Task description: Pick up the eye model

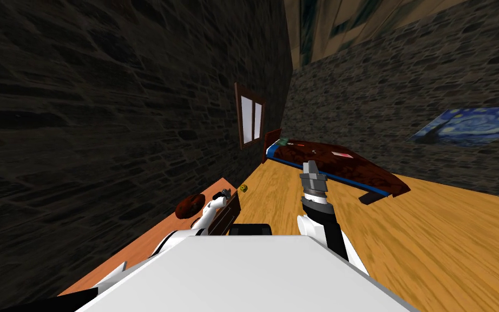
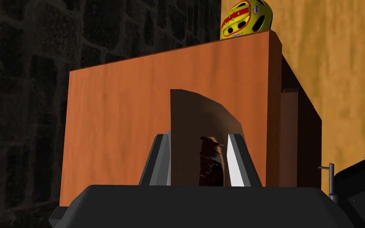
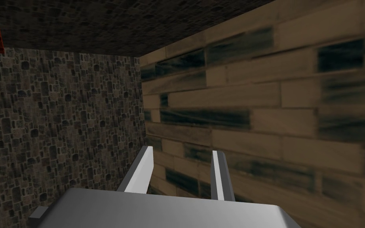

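The eye model (image 1: 190,206) is a small dark brown thing on the orange desk top (image 1: 151,244), right at my left hand's fingers. In the left wrist view it is a brown shape with a dark streaked patch (image 2: 201,134), rising right between the fingers. My left gripper (image 2: 198,158) points down at the desk with its fingers spread wide on either side of the model, close against it. My right gripper (image 1: 311,169) is held up over the wooden floor, open and empty (image 3: 181,166).
The orange desk (image 2: 138,118) runs along the dark stone wall, with a drawer front and grey handle (image 2: 328,174) on its side. A yellow helmet (image 2: 247,18) lies on the floor past the desk's far end. A bed (image 1: 346,165) stands further off.
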Robot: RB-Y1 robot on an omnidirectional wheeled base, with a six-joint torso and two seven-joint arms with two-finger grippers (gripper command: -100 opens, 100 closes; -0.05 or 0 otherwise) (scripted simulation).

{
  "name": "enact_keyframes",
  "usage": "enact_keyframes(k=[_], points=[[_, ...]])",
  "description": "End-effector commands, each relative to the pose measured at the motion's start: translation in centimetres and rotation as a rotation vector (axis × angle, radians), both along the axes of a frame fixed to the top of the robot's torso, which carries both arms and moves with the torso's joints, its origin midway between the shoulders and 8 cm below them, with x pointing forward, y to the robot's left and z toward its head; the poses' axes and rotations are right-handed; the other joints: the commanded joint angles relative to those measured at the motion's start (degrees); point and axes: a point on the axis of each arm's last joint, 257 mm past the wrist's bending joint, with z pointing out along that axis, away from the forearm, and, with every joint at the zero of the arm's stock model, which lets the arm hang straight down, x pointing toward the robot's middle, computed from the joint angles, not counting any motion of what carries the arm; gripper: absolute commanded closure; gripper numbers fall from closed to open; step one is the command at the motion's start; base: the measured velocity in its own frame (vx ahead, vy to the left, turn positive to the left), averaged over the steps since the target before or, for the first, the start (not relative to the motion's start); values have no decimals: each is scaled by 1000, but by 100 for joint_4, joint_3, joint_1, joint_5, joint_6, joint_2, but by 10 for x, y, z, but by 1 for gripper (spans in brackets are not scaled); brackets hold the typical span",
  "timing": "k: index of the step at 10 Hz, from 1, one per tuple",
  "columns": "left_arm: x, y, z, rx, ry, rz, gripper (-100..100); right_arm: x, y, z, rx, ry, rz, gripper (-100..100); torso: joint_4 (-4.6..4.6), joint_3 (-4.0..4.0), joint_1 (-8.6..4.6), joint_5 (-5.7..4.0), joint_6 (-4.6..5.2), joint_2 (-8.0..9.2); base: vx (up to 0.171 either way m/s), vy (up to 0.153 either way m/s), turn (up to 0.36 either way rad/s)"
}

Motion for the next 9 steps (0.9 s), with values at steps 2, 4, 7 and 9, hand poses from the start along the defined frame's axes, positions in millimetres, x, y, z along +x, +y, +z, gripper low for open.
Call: enact_keyframes(k=[2, 4, 7, 9], points=[[-1, -7, 3, -28, -2, 4, 100, 0, 0, 0, 0, 0, 0, 0, 0, 1, 0, -1, 1, 2, 4, 1, 44], [-1, -7, 3, 9, -2, -33, 100, 0, 0, 0, 0, 0, 0, 0, 2, 2, 1, -1, -4, 2, 10, -1, 41], [-1, -13, 6, -14, -8, -34, 100, 0, 0, 0, 0, 0, 0, 0, 5, 5, 0, -3, -6, 4, 9, 0, 51], [-1, -13, 6, 22, -7, -69, 100, 0, 0, 0, 0, 0, 0, 0, 6, 6, -2, -3, -3, 6, 3, -1, 1]])
